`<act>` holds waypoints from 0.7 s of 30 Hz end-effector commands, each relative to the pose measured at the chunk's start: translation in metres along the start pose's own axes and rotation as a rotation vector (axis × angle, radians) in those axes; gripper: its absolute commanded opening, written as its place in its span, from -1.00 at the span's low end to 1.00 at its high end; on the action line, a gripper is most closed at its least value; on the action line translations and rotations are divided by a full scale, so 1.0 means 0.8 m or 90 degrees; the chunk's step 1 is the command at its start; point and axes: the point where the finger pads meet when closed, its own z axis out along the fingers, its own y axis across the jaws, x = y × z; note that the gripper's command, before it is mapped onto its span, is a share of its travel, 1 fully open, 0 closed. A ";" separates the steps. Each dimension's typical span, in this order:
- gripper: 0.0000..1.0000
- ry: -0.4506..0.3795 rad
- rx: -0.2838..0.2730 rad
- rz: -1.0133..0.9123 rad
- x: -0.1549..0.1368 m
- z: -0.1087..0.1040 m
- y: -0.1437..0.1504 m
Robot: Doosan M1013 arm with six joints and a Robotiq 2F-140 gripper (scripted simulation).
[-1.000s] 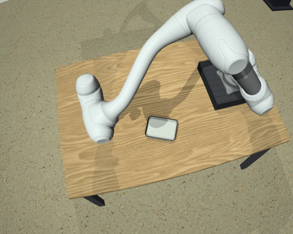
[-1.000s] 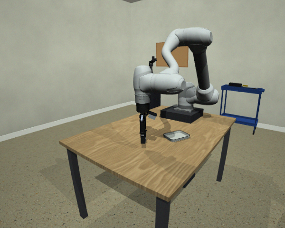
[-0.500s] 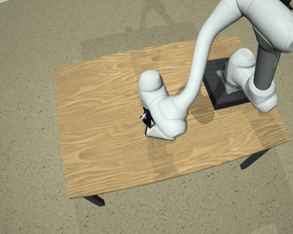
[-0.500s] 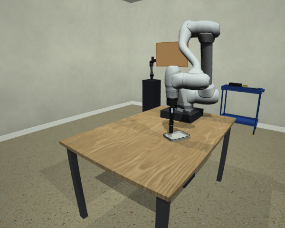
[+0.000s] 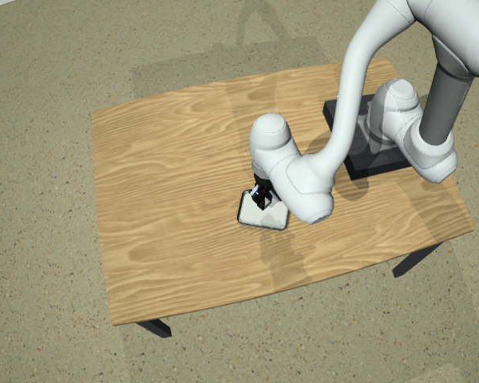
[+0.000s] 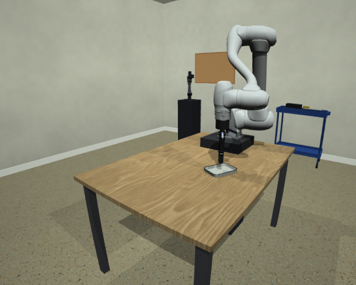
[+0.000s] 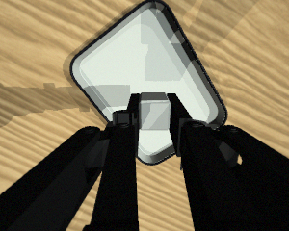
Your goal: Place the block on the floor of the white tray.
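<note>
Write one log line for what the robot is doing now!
gripper: shut on block | position: above tray | block: not released | tray: on table

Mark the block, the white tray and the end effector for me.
block (image 7: 151,112): wrist view, on its front face between the fingers.
white tray (image 7: 120,58): wrist view, on its bare floor.
end effector (image 7: 153,126): wrist view, midway between the fingertips, shut on the block.
</note>
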 end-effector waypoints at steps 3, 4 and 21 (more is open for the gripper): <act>-0.80 -0.003 -0.003 -0.002 0.000 0.000 0.003; -0.80 -0.003 -0.003 -0.002 0.000 0.001 0.003; -0.80 -0.002 0.000 -0.002 0.002 0.039 0.000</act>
